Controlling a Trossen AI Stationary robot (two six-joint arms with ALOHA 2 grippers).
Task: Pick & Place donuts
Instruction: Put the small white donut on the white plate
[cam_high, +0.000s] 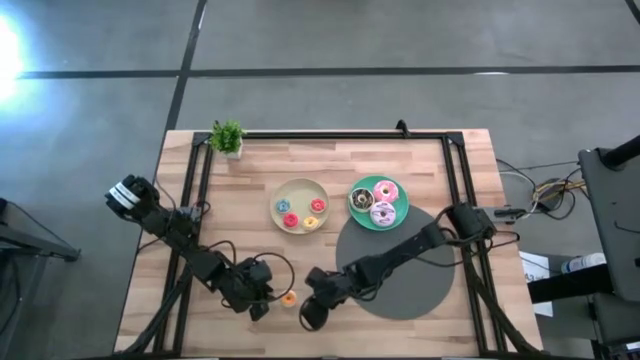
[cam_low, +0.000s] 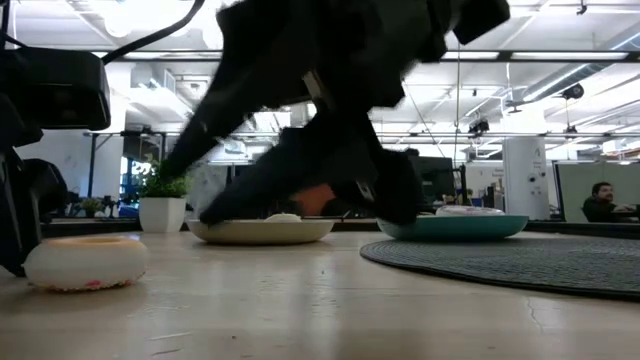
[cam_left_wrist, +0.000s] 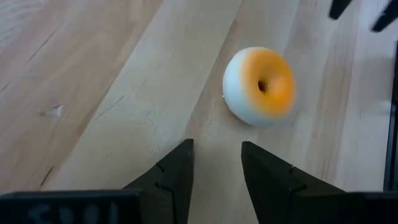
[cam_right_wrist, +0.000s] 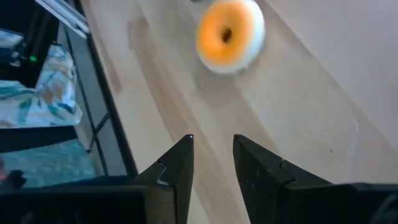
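Observation:
A small donut with orange icing (cam_high: 288, 298) lies flat on its white underside on the bare wood near the table's near edge, and shows as well in the low view (cam_low: 85, 262). My left gripper (cam_high: 262, 308) stands just left of it, open, with the donut (cam_left_wrist: 261, 87) ahead of its fingertips (cam_left_wrist: 216, 146) and nothing between them. My right gripper (cam_high: 308, 316) stands just right of it, also open, the donut (cam_right_wrist: 230, 36) ahead of its fingertips (cam_right_wrist: 212, 140). A beige plate (cam_high: 300, 190) holds several small donuts. A teal plate (cam_high: 400, 222) holds three larger ones.
A grey round mat (cam_high: 410, 280) lies under the right arm, partly beneath the teal plate. A small potted plant (cam_high: 228, 138) stands at the far left corner. Black frame rails (cam_high: 452, 180) run along the table's sides. A person (cam_low: 600, 203) sits in the room beyond.

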